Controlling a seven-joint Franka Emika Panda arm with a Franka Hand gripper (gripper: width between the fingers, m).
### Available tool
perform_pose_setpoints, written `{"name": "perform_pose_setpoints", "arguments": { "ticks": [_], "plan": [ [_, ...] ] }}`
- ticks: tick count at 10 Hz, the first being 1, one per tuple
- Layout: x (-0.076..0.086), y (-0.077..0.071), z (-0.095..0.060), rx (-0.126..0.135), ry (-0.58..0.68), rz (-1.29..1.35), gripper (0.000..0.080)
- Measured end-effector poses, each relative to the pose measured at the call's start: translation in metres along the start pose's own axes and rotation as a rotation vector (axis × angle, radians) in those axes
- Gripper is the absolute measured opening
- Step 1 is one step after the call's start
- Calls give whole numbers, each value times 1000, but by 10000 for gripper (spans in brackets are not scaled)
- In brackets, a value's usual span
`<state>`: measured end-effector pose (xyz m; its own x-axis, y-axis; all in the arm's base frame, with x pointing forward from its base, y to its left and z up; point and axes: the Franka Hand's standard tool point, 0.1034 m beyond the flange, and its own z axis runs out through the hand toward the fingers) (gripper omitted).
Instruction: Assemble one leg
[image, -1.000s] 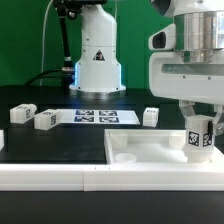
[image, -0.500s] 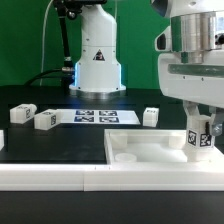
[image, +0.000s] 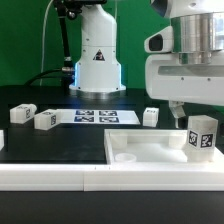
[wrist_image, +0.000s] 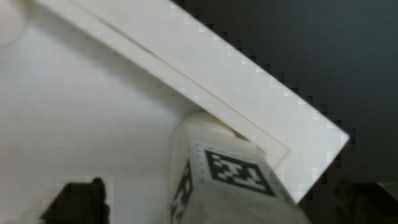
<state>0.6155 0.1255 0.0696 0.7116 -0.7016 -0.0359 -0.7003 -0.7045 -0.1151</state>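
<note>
Exterior view: the arm hangs over the exterior view's right side of the black counter (image: 60, 140). Its gripper (image: 188, 110) sits just above a leg (image: 201, 136) that stands upright at the right end of the big white slab (image: 150, 150), w/ a tag mark facing the camera. One finger (image: 177, 109) shows to the left of the leg's top; the jaws look spread and clear of the leg, so the gripper reads as released. The slab lies along the counter's front edge, a round socket (image: 126, 158) near its left end. Three more legs lie on the counter: two near the left edge (image: 22, 113) (image: 45, 119), one nr the middle (image: 150, 116). The marker board (image: 100, 116) lies flat between them, in front of the robot base (image: 96, 60).

Wrist view: the leg (wrist_image: 231, 175) stands on the slab (wrist_image: 89, 110) close to the slab's edge, tag visible. Dark fingertips (wrist_image: 75, 203) flank it w/o touching; the counter (wrist_image: 302, 50) shows beyond the slab's edge.
</note>
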Motion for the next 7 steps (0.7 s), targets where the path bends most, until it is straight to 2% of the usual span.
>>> {"name": "perform_pose_setpoints", "arguments": {
  "ticks": [1,4,7],
  "plan": [
    [-1,-1,0,-24,-23,-136,643],
    [1,-3,-3,-63,-18,-453,648],
    [8,-2,-4,-56,-1,-679,648]
  ]
}}
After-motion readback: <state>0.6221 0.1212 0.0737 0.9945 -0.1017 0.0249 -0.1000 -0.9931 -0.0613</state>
